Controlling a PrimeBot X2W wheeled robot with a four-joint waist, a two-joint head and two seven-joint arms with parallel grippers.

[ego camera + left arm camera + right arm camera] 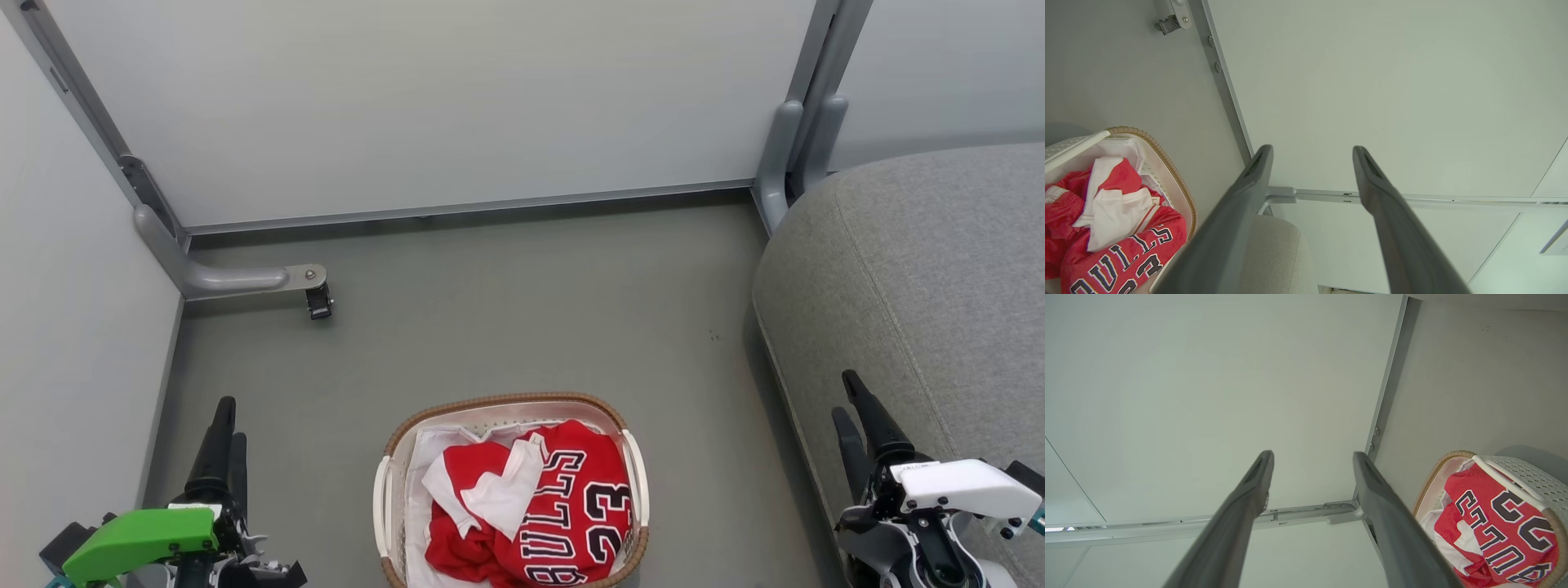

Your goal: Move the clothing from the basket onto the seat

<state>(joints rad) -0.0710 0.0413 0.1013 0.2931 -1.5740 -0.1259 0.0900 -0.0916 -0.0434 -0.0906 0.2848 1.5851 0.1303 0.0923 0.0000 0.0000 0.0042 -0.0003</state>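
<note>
Lower left, nearest the head camera: left gripper (232, 420), green housing, two long dark fingers (1229, 228) pointing up the view. Its jaws stand wide and hold nothing, as the left wrist view also shows.

Lower right: right gripper (845, 394), white housing, fingers likewise pointing up. Its jaws are wide and empty, seen against the near edge of the seat (922, 269); contact with the fabric cannot be judged.

Bottom centre, between the two grippers and partly cut by the frame edge: the basket (506, 399), oval and cream, with a brown woven rim and white side handles. It stands on the grey floor (522, 327). Inside it lies the clothing (563, 506), a rumpled heap of red garments with white trim, the uppermost lettered "BULLS 23" in black with white outline. All visible clothing is within the rim. A white cloth liner (429, 445) shows around the heap at the left and far sides.

Right of the basket, apart from it across a strip of floor: the seat, a large grey fabric cushion with a rounded edge and a stitched seam.

Farther off: a grey partition foot (237, 280) with a small black caster (318, 304) at the left, paired grey posts (788, 155) at the seat's far corner, and pale wall panels (457, 106) closing the back and left.
</note>
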